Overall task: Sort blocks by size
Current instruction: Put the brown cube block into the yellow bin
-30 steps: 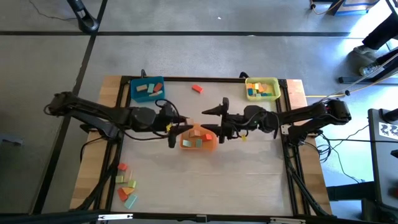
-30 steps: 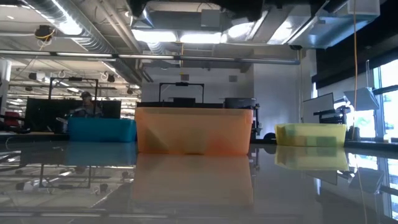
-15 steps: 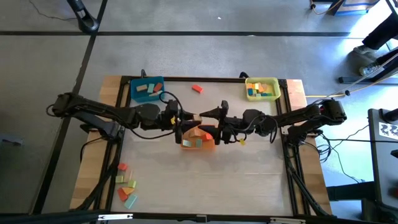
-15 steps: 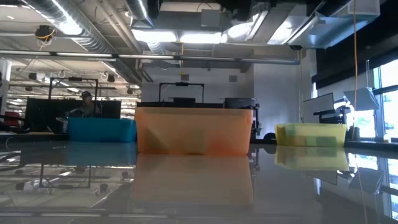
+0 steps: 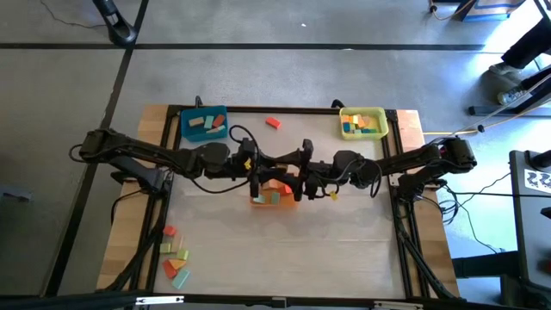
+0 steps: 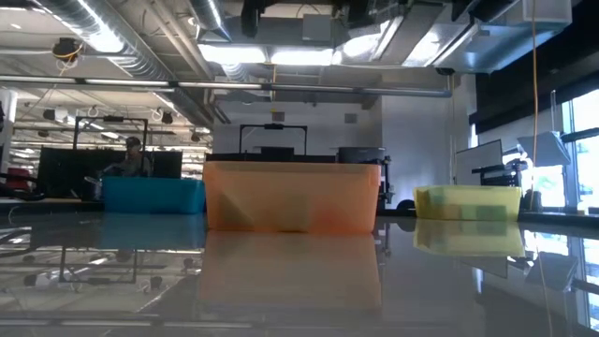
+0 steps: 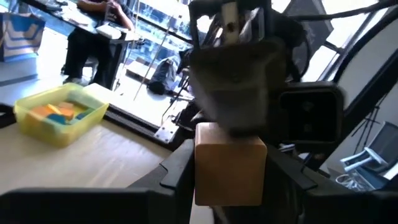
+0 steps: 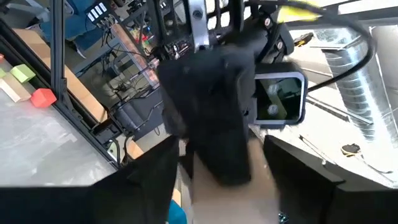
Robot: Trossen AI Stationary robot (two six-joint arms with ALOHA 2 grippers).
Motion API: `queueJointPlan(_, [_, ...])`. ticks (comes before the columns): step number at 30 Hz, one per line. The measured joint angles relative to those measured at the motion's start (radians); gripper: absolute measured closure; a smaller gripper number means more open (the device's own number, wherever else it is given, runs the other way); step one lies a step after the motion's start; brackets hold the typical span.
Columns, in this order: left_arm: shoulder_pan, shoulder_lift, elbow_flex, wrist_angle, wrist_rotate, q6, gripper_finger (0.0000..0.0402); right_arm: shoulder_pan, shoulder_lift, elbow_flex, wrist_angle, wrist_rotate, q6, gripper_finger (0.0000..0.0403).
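**ENTRY: two end effectors meeting over centre tray, one block in grip**

- Left end effector (image 5: 256, 175): clenched on tan block (image 7: 230, 165), a chunky cube seated square between both fingers. Positioned over mid-desk, above the far edge of the orange tray (image 5: 255, 200).
- Right end effector (image 5: 300, 176): fingers (image 8: 149, 180) spread wide, nothing seen clamped. Facing the left one nose to nose, very close, above the same tray.
- Orange tray: centre of desk (image 5: 344, 232), already carrying a few blocks in mixed colours.
- Blue tray (image 5: 184, 120): far left corner, some blocks inside.
- Yellow tray (image 5: 344, 116): far right corner, several blocks inside.
- Red block (image 5: 273, 122): alone on the desk between the two far trays.
- Loose blocks (image 5: 175, 258): cluster at near-left corner, well apart from both arms, unsorted.

Step, as judged: tan block either abt to drop into the orange tray or to pass across to the right arm; cannot tell which.

Risks:
- Collision of the two end effectors, given so little gap btwn them.
- Block knocked loose or twisted if the right fingers close off-centre while the left grip holds.
- Early release on the left: block bouncing off the tray rim onto the desk.
- Tray nudged if either arm dips too low.
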Motion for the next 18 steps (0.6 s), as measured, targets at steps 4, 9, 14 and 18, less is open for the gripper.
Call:
queueJointPlan(4, [-0.001,0.0,0.0,0.002,0.002,0.013,0.0274,0.0,0.0,0.0,-0.007,0.014,0.004,0.022])
queueJointPlan(9, [0.005,-0.001,0.0,-0.001,0.001,-0.005,0.0274,0.0,0.0,0.0,-0.017,0.021,-0.009,0.0269])
queueJointPlan(14, [0.029,-0.002,0.0,-0.016,0.008,-0.025,0.0274,0.0,0.0,0.0,-0.024,0.031,0.012,0.0269])
queueJointPlan(18, [0.058,-0.017,0.002,-0.068,0.015,0.013,0.0274,-0.001,0.0,0.0,-0.035,0.091,0.033,0.0265])
